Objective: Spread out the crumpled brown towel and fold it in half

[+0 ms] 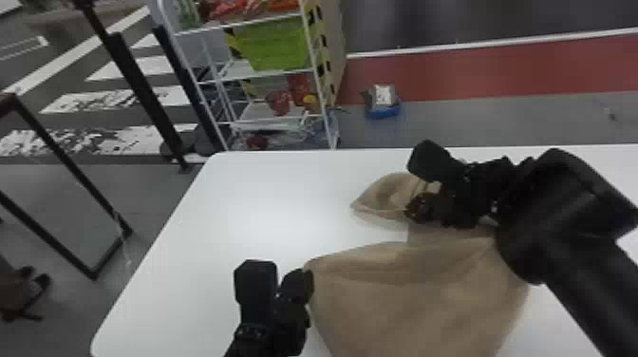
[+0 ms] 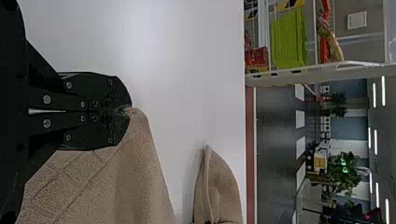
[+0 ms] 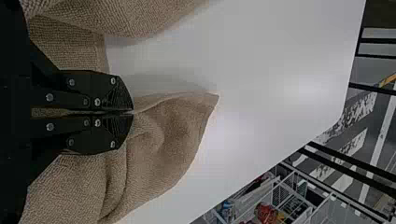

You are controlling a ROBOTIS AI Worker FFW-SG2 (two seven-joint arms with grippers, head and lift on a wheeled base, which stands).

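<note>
Towel, head view: is draping across the right part of the table, with a rumpled flap lying towards the table's far edge.
Left gripper, head view: is sitting over the table's nearer part, at a towel corner.
Right gripper, head view: is reaching over the table's far right part.
Corner, left wrist view: closed fingers are pinching it above the table; the cloth is looking light, limp and grippy.
Flap, right wrist view: closed fingers are gripping bunched cloth beside it over the table; its free tip is probably offering a better hold for spreading flat.
</note>
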